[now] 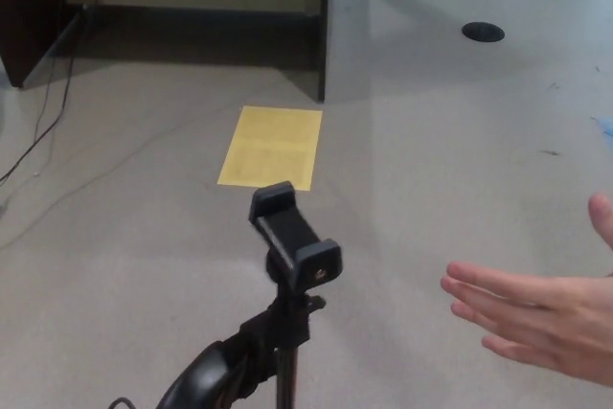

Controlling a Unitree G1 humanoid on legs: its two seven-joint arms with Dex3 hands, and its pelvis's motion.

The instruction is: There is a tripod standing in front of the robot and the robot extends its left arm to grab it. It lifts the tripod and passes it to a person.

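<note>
Grey smooth floor (115, 246); dark desk panel (323, 26) at rear; yellow sheet (271, 147) lying flat on the floor, its faint print too small to read. Person's hand (536, 318), open and reaching in from the right, apparently set to receive; tripod (287, 275) upright at lower centre, phone clamp on top tilted, no brand or lettering legible. Left hand (215, 375) closed around the tripod stem just below the head, seemingly for the handover; right hand not in view.
</note>
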